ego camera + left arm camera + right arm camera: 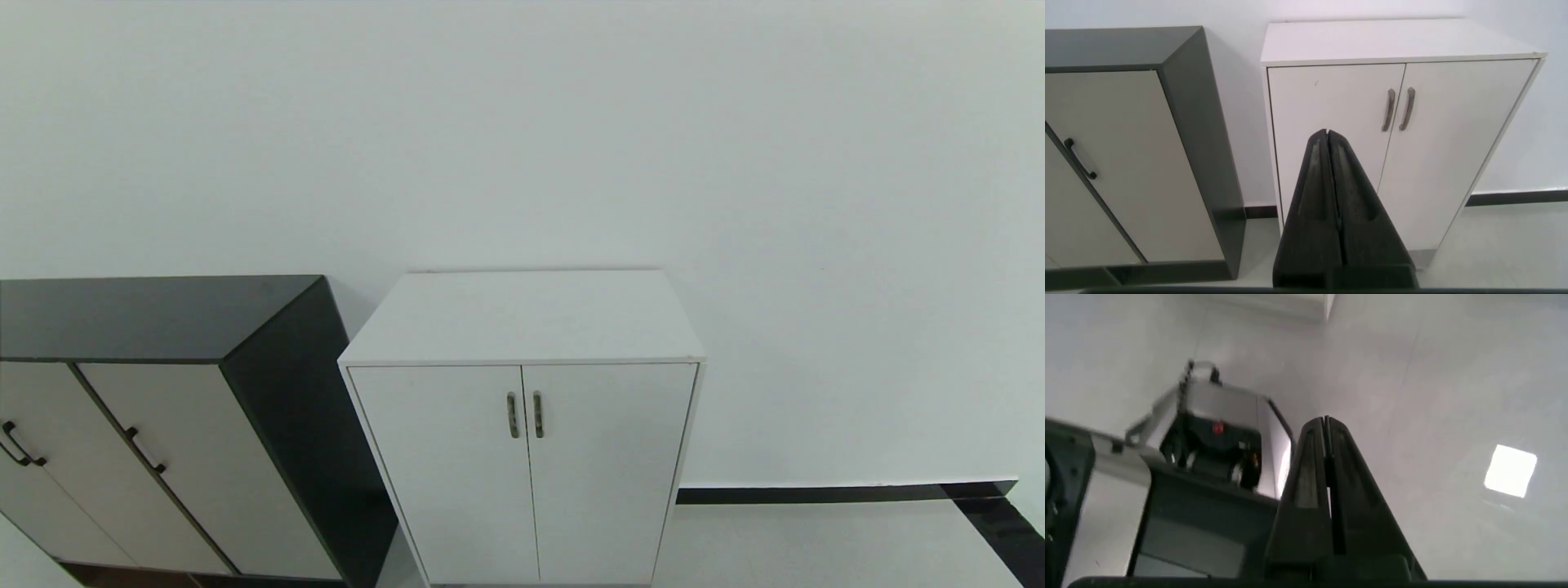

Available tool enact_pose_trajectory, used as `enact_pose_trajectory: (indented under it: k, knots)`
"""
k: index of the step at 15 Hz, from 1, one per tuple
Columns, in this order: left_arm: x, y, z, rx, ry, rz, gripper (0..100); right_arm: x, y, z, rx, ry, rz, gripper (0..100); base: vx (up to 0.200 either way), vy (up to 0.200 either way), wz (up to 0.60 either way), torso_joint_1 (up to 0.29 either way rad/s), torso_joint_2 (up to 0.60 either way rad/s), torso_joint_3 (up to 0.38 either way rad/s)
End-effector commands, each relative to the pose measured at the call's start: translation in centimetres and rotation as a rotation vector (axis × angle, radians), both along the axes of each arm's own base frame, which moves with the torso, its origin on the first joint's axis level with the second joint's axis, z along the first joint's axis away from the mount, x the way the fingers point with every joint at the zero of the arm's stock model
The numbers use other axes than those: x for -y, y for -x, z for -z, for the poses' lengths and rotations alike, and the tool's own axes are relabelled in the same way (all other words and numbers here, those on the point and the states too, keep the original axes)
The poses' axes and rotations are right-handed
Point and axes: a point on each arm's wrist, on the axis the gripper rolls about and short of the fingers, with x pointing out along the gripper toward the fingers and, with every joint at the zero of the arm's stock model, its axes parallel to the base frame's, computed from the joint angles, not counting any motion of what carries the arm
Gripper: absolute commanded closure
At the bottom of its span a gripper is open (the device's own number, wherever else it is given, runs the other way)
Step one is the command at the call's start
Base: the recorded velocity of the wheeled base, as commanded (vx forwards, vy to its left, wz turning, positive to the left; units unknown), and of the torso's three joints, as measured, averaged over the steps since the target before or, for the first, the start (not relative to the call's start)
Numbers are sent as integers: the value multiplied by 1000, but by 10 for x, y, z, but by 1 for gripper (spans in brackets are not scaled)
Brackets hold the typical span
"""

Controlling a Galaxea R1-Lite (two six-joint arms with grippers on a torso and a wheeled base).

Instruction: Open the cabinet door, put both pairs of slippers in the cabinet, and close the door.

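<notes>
A white two-door cabinet (522,457) stands against the wall straight ahead, both doors closed, with two metal handles (525,414) side by side at the middle. In the left wrist view the same cabinet (1396,122) and its handles (1398,109) face my left gripper (1328,135), which is shut with nothing in it and hangs some way in front of the left door. My right gripper (1327,425) is shut and empty, with pale floor behind it.
A black cabinet with grey doors and black handles (163,425) stands close to the white one's left side. A black baseboard (833,493) runs along the wall on the right above pale floor. A grey wheeled machine (1217,441) stands on the floor in the right wrist view.
</notes>
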Motion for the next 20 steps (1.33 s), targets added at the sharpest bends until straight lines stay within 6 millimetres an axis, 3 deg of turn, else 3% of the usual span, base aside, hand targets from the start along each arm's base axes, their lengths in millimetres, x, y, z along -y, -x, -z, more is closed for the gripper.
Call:
enact_pose_trajectory:
  k: [1,11,20]
  knots:
    - [0,0,0,-1,-1,1,100,1,4,-2,62,-16,9,100,0,0,0,0,0,0]
    - [0,0,0,-1,1,1,100,9,42,-11,561,-97,187,100,0,0,0,0,0,0]
    - [0,0,0,-1,1,1,100,9,58,-8,771,-108,239,100,0,0,0,0,0,0]
